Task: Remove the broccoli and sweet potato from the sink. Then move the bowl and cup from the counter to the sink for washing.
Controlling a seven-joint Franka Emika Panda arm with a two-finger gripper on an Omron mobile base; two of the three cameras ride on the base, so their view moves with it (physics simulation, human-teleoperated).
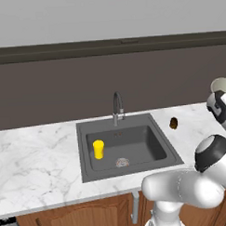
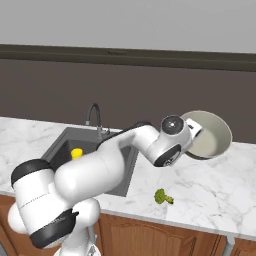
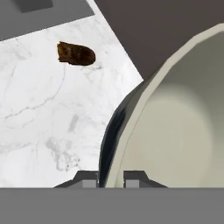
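The gripper [image 3: 110, 181] has its two fingers pinching the rim of the bowl [image 2: 210, 135], one finger on each side of the wall, and carries it tilted on edge in the air above the counter [image 1: 38, 160] to the right of the sink [image 1: 158, 152]. The sink lies to the left of the held bowl, so, in my judgement, the carry must run leftward over the basin's right rim before lowering. Count: one bowl, held; one cup [image 1: 98, 149], standing upright in the sink at its left side, beside the drain; one sweet potato [image 3: 76, 54] on the counter just off the sink's right rear corner; one broccoli [image 2: 162, 196] near the counter's front edge, right of the sink.
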